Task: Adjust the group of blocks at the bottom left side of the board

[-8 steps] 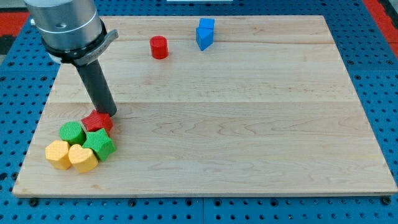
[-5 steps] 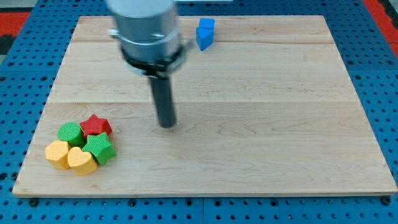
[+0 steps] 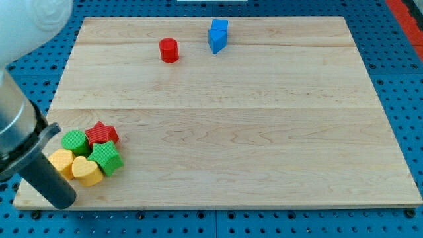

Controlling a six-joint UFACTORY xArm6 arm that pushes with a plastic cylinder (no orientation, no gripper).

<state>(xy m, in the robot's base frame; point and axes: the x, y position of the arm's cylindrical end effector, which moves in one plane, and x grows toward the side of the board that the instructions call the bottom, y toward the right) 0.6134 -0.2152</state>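
Note:
A tight group of blocks sits at the board's bottom left: a red star (image 3: pixel 102 133), a green cylinder (image 3: pixel 75 141), a green star (image 3: pixel 106 157), a yellow hexagon (image 3: pixel 61 162) partly hidden by the rod, and a yellow heart (image 3: pixel 86 170). My tip (image 3: pixel 64 201) rests at the board's bottom left corner, just below and left of the yellow blocks, close to the hexagon; whether it touches it I cannot tell.
A red cylinder (image 3: pixel 169 50) and a blue block (image 3: pixel 217 35) stand near the view's top middle. The wooden board (image 3: pixel 264 132) lies on a blue pegboard. The arm's body fills the view's left edge.
The rod left the red star, swung right to mid-board, then came back to the bottom left corner below the yellow blocks. The blocks have barely moved.

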